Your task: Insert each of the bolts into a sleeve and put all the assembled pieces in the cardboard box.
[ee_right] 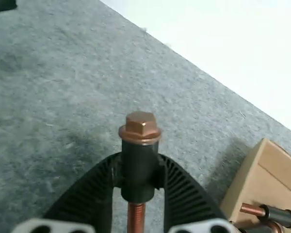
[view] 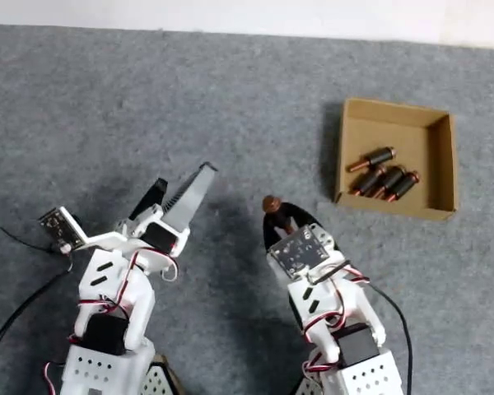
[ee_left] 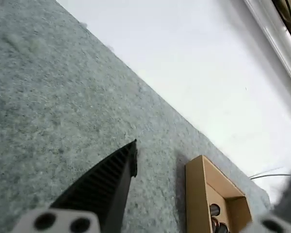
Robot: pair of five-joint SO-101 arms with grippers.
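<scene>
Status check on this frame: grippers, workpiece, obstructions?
Left gripper open, holding nothing. Right gripper shut on sleeved bolt, head past the fingertips. Cardboard box nearby, finished pieces lying inside.

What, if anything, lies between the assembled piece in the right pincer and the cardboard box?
Nothing visible does: just bare grey mat separates the assembled piece, held in the right pincer, from the cardboard box.

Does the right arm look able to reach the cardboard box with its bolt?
Probably yes: only bare grey mat lies between the right gripper, shut on its sleeved bolt, and the open-topped cardboard box.
</scene>
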